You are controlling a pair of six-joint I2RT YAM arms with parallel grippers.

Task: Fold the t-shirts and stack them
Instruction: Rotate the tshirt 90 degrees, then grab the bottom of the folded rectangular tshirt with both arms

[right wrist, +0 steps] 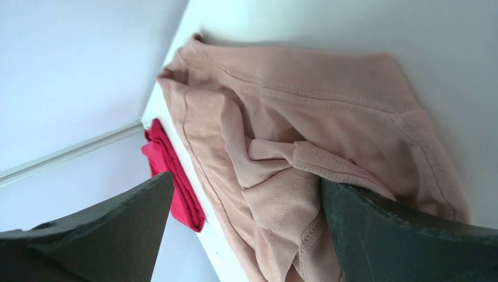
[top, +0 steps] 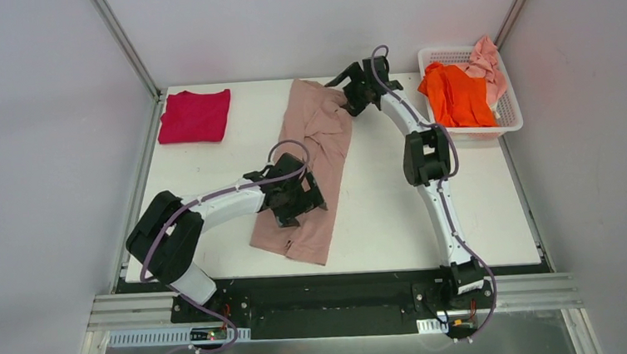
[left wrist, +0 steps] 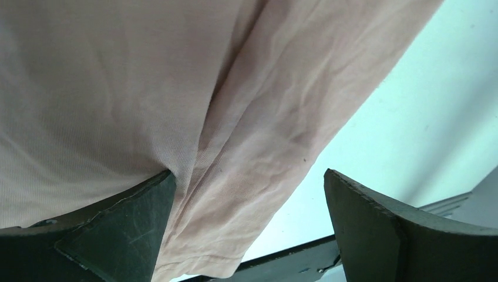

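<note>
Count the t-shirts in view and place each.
4. The crimson t-shirt lies folded at the far-left corner of the table; the beige t-shirt lies lengthwise mid-table; the orange t-shirt and pale pink t-shirt sit in the basket, where more may be hidden.

The pale pink t-shirt [top: 487, 61], at 2 o'clock from the orange t-shirt [top: 456, 96], is partly covered by it.

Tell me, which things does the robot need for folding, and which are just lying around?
For the job: beige t-shirt, crimson t-shirt, orange t-shirt, pale pink t-shirt, white basket, table.
Just lying about: nothing.
</note>
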